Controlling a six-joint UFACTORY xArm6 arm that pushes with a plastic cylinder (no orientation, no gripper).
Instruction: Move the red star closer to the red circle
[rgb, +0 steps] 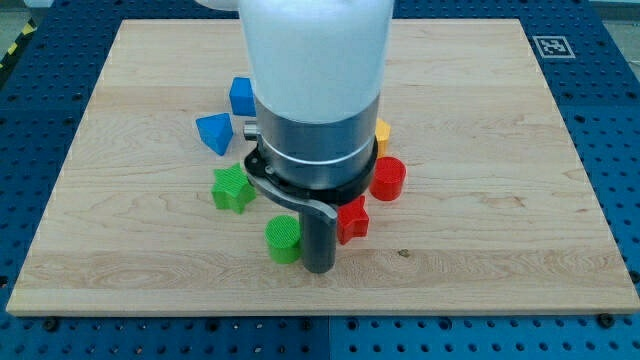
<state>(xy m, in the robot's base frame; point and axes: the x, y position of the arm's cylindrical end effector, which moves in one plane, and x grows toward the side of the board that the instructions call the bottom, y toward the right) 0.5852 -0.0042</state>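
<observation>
The red star (353, 219) lies on the wooden board just below and left of the red circle (388, 178), with a small gap between them. My rod comes down in front of the arm's big body, and my tip (318, 268) rests on the board just left of and below the red star, between it and the green circle (284, 239). The arm hides the star's left part.
A green star (232, 189) lies at the view's left of the arm. A blue block (242, 96) and a blue triangle-like block (214, 133) lie above it. A yellow block (382, 133) peeks out right of the arm. The board's (500, 200) edges border a blue perforated table.
</observation>
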